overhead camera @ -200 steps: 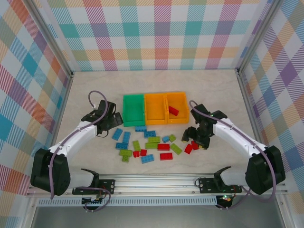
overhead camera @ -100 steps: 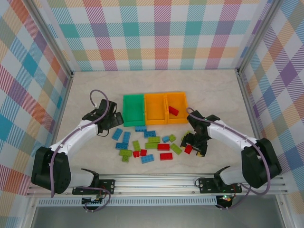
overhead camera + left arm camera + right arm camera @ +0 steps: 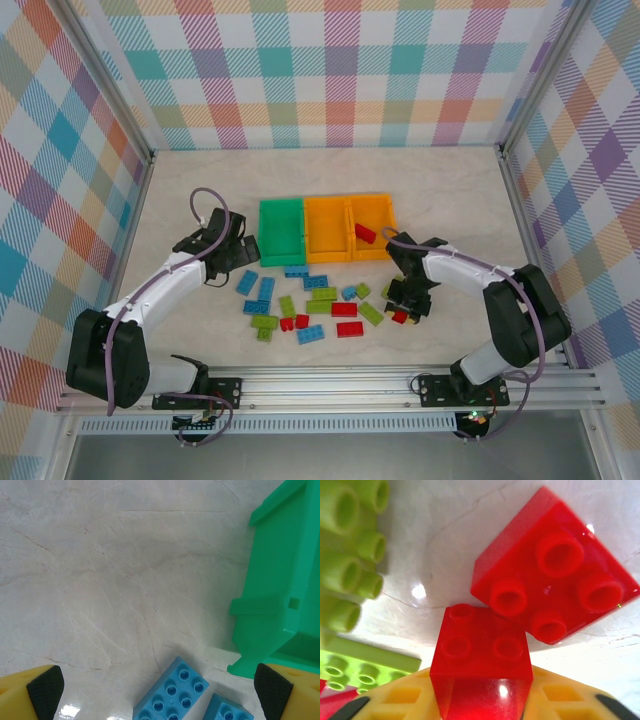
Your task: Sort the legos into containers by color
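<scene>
Blue, lime green and red legos (image 3: 316, 305) lie scattered in front of three containers: a green bin (image 3: 280, 230) and two orange bins (image 3: 325, 228), the right one (image 3: 385, 212) holding a red brick (image 3: 365, 234). My right gripper (image 3: 405, 305) is low over the table at the right end of the scatter, shut on a small red brick (image 3: 480, 650) clamped between its yellow fingers (image 3: 400, 695). A second red brick (image 3: 555, 592) lies just beyond it. My left gripper (image 3: 159, 690) hangs open over a blue brick (image 3: 172, 692), next to the green bin (image 3: 280, 580).
Lime green bricks (image 3: 347, 555) lie just left of the held red brick. A second blue brick (image 3: 227, 710) sits close to the green bin's corner. Bare marble table (image 3: 330, 180) stretches behind the bins, with checked walls all round.
My right gripper has come down onto the red bricks and closed on one. The left arm has barely moved.
</scene>
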Robot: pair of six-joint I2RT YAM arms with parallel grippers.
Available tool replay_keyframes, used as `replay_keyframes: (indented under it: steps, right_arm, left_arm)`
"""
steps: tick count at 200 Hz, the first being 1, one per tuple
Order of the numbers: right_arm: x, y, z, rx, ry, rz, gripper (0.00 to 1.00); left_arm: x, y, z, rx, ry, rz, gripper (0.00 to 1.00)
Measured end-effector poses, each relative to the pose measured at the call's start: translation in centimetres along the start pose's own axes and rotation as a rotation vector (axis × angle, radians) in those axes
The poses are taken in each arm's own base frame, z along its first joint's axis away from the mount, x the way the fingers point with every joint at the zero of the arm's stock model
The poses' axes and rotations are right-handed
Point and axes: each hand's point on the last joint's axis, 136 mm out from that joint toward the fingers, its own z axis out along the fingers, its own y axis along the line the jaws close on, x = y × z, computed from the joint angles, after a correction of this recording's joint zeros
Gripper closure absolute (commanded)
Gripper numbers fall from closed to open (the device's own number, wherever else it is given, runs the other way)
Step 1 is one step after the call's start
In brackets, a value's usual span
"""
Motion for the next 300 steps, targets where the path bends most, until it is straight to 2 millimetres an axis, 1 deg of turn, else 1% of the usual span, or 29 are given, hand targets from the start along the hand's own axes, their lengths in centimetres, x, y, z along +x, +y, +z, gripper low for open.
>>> replay_keyframes:
  steps: [15, 34, 50, 69, 96, 111, 119, 131, 146, 181, 209, 237, 243, 248, 252, 270, 284, 300]
  right_arm:
    - [-0.3, 0.4, -0.6, -0.011, -0.020, -0.009, 0.71]
    - [-0.6, 0.8, -2.1, -0.026, -0.058, -0.026, 0.71]
    - [-1.0, 1.6, -4.0, -0.049, -0.097, -0.051, 0.71]
    - [-1.9, 3.0, -6.7, -0.082, -0.156, -0.093, 0.71]
    - [-4.0, 6.0, -10.6, -0.136, -0.249, -0.184, 0.74]
    - [-5.9, 8.3, -12.1, -0.149, -0.286, -0.243, 0.74]
    - [-7.1, 9.5, -12.5, -0.145, -0.304, -0.269, 0.73]
    - [-8.8, 10.8, -12.4, -0.131, -0.321, -0.302, 0.73]
    - [-10.6, 11.9, -11.6, -0.107, -0.315, -0.330, 0.73]
    - [-14.3, 12.7, -9.4, -0.048, -0.285, -0.350, 0.70]
    - [-16.5, 13.9, -8.8, -0.040, -0.288, -0.356, 0.67]
    - [-17.3, 14.6, -8.7, -0.039, -0.291, -0.365, 0.58]
    - [-17.4, 14.7, -8.7, -0.039, -0.289, -0.366, 0.53]
    - [-17.5, 14.8, -8.7, -0.039, -0.289, -0.365, 0.44]
    - [-17.6, 14.9, -8.6, -0.040, -0.290, -0.366, 0.39]
    - [-17.7, 14.9, -8.5, -0.039, -0.285, -0.372, 0.29]
    - [-17.6, 14.9, -8.6, -0.044, -0.286, -0.378, 0.19]
    - [-16.8, 14.4, -8.9, -0.058, -0.296, -0.387, 0.19]
  left_arm:
    - [0.0, 0.1, 0.0, -0.005, -0.003, 0.000, 0.00]
    - [-0.1, 0.1, 0.0, -0.005, -0.004, 0.000, 0.00]
    - [-0.1, 0.1, 0.0, -0.006, -0.003, 0.000, 0.00]
    - [0.0, 0.1, 0.0, -0.005, -0.003, 0.000, 0.00]
    - [0.0, 0.0, 0.1, -0.005, 0.000, -0.001, 0.00]
    - [0.1, -0.1, 0.1, -0.003, 0.000, 0.003, 0.00]
    - [0.2, -0.3, 0.0, -0.002, 0.000, 0.007, 0.00]
    - [0.3, -0.6, -0.1, 0.000, -0.002, 0.018, 0.00]
    - [0.7, -1.2, -0.2, 0.011, -0.003, 0.039, 0.00]
    - [1.7, -3.1, -0.8, 0.045, 0.000, 0.097, 0.00]
    - [2.4, -4.3, -1.2, 0.070, 0.001, 0.119, 0.00]
    - [2.8, -4.9, -1.5, 0.078, -0.001, 0.135, 0.00]
    - [2.9, -4.9, -1.5, 0.075, 0.000, 0.138, 0.00]
    - [3.0, -4.8, -1.6, 0.070, 0.001, 0.139, 0.00]
    - [3.1, -4.7, -1.6, 0.065, 0.003, 0.141, 0.00]
    - [3.4, -4.3, -1.6, 0.046, 0.012, 0.130, 0.00]
    - [3.5, -4.3, -1.6, 0.043, 0.015, 0.124, 0.00]
    - [3.6, -4.4, -1.6, 0.044, 0.014, 0.115, 0.00]
